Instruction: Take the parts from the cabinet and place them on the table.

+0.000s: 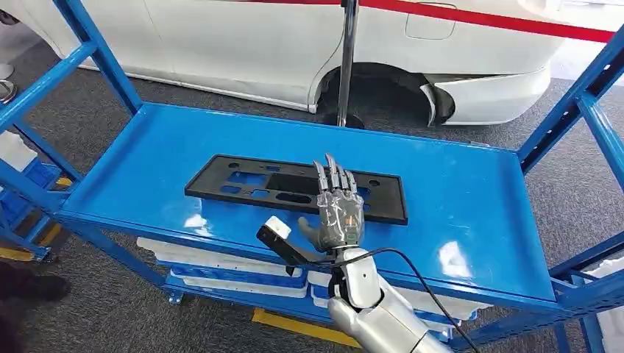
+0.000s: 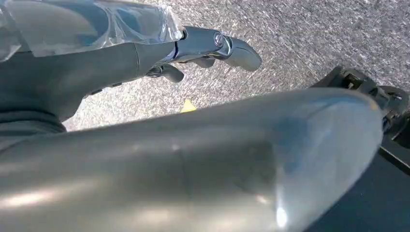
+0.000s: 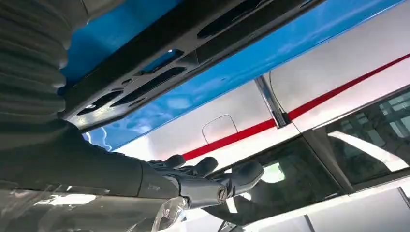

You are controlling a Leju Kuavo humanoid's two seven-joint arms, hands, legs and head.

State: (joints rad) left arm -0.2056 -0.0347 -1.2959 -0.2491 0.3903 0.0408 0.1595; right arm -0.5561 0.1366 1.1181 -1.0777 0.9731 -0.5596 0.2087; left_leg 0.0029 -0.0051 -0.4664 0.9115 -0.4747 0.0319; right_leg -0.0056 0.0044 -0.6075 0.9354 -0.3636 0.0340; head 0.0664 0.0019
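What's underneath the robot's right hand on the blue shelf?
The black plastic panel lies flat on the blue shelf; the right hand covers part of its near edge, fingers spread, so contact is unclear.

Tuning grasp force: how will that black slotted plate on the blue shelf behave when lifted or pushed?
The black plate is long, thin and full of cutouts, so probably light and may flex if lifted by one end. It lies flat on the glossy blue shelf, so likely slides, not tips. The right hand hovers open over it.

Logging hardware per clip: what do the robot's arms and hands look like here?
The right arm is smooth silver, with a black cable looping beside it. The right hand is grey with darker fingers, under clear plastic wrap, behind a grey ribbed cover. The left hand is likewise grey with plastic wrap.
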